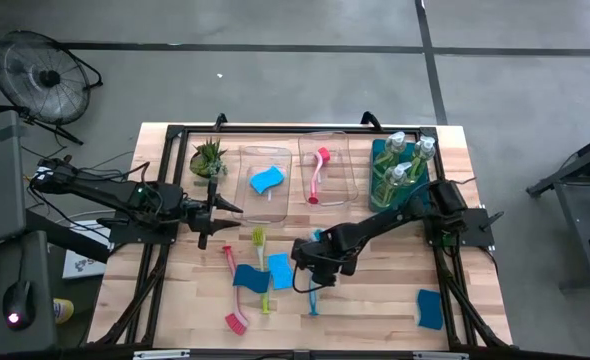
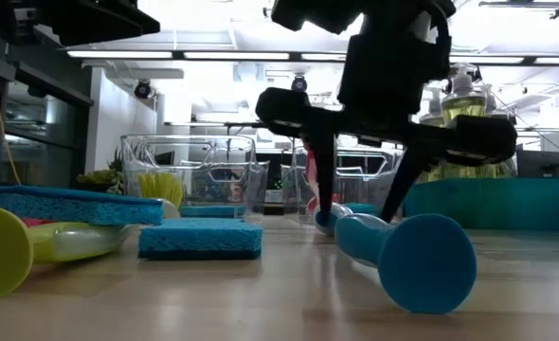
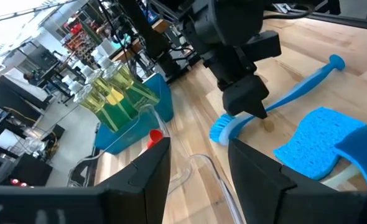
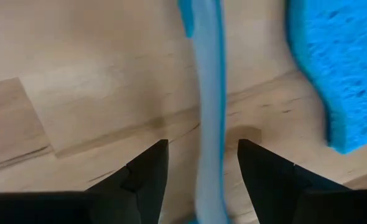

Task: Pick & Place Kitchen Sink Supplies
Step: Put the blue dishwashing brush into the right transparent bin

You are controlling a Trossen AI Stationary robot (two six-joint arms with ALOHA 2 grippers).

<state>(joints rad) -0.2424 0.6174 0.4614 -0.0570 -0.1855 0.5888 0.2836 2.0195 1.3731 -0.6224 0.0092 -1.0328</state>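
Blue rectangular sponge (image 1: 430, 308) loose near the front right corner of the wooden worktop (image 1: 375, 300), well apart from the rest. Left of it, a front cluster not yet put away: red long-handled dish brush (image 1: 237, 318), yellow-green dish brush (image 1: 263, 295), two more blue sponges (image 1: 280, 270) and a teal long-handled dish brush (image 1: 313, 298).

Right end effector (image 1: 310, 272) down over the teal brush, fingers released and straddling the handle, gaps on both sides, nothing grasped yet. Left end effector (image 1: 225, 207) farther back, fingers apart, empty, waiting near the small spiky potted plant (image 1: 208, 157).

At the back, left clear plastic bin (image 1: 243, 195) with one blue sponge inside; right clear plastic bin (image 1: 347, 180) with one pinkish-red dish brush inside; teal bin (image 1: 377, 185) with three small clear bottles of yellowish-green soap (image 1: 397, 172) standing upright.

Probably under halfway: bottles seemingly sorted, three sponges and three brushes left out.
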